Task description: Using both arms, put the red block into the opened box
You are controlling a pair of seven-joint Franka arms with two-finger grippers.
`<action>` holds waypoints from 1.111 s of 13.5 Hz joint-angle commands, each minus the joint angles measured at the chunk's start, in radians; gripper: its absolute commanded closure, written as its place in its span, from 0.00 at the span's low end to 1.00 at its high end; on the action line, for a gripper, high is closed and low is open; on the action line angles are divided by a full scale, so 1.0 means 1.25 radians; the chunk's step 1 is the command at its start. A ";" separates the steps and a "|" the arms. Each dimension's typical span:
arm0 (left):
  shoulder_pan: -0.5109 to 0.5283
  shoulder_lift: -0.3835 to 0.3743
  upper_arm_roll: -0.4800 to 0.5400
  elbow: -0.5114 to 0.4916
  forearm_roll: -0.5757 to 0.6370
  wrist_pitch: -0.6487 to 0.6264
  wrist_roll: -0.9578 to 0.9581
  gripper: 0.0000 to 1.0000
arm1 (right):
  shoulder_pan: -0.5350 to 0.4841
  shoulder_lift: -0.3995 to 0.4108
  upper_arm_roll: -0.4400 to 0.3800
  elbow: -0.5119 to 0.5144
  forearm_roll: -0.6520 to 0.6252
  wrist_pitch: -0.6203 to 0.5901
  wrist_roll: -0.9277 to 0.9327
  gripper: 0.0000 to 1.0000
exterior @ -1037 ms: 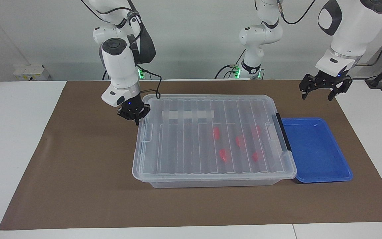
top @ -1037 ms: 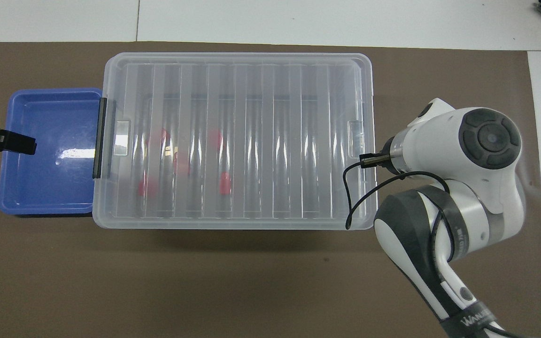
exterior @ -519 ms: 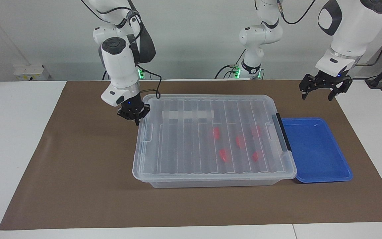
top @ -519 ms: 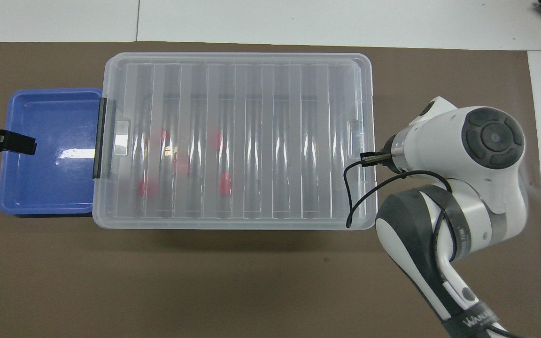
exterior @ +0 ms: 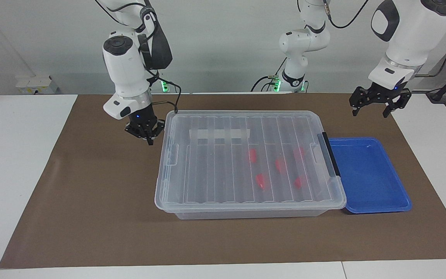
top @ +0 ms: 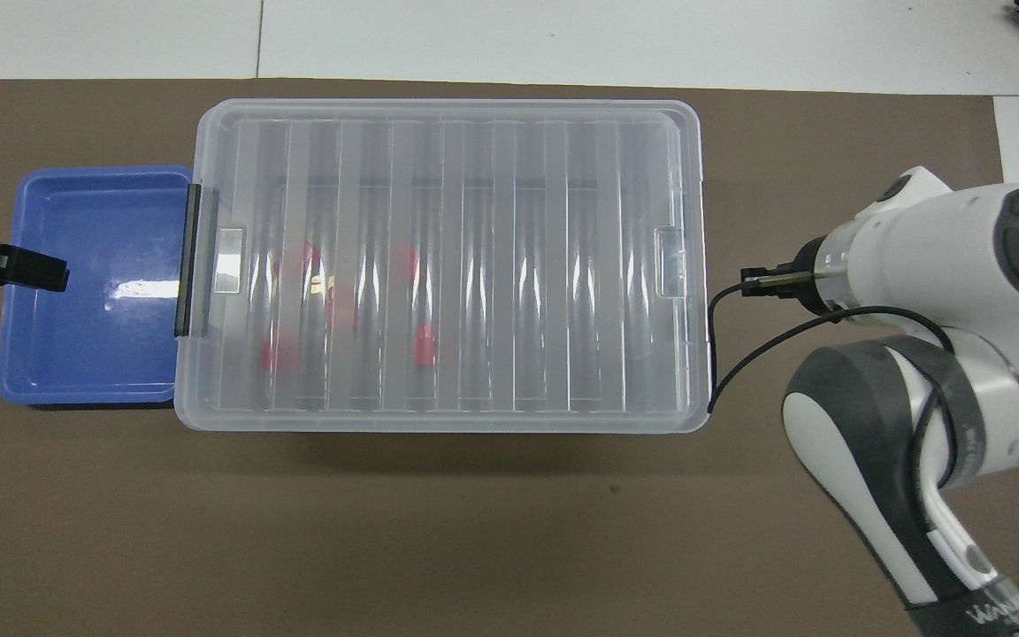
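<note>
The clear box (exterior: 246,209) (top: 448,420) stands mid-table with its ribbed lid (exterior: 223,162) lying flat on it. A black latch bar (exterior: 330,154) runs along the end toward the left arm. Several red blocks (exterior: 260,181) (top: 424,343) show through the lid, inside the box. My right gripper (exterior: 148,140) hangs over the mat just off the box's other end, clear of the lid; the overhead view shows it sticking out from the wrist. My left gripper (exterior: 374,111) waits open and empty, raised near the blue tray.
A shallow blue tray (exterior: 370,174) (top: 85,292) with nothing in it sits against the box's latch end. A brown mat (exterior: 91,201) covers the table. The right wrist's black cable (top: 715,354) hangs beside the box corner.
My right arm has drawn away from the box's end toward its own end of the table and risen a little. The left arm, box and blocks have not moved.
</note>
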 commanded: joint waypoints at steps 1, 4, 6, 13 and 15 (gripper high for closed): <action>0.004 -0.025 0.001 -0.026 -0.011 -0.002 0.004 0.00 | -0.058 -0.015 0.003 0.054 0.013 -0.094 -0.004 0.00; 0.004 -0.025 0.001 -0.026 -0.011 -0.002 0.004 0.00 | -0.093 0.027 0.003 0.178 0.005 -0.195 -0.011 0.00; 0.004 -0.025 0.001 -0.026 -0.011 -0.002 0.004 0.00 | -0.095 0.053 0.003 0.264 0.002 -0.256 -0.010 0.00; 0.004 -0.025 0.001 -0.026 -0.011 -0.002 0.004 0.00 | -0.088 0.021 0.004 0.282 0.011 -0.357 -0.011 0.00; 0.004 -0.025 0.001 -0.026 -0.011 -0.002 0.004 0.00 | -0.088 0.001 0.005 0.261 0.011 -0.368 -0.036 0.00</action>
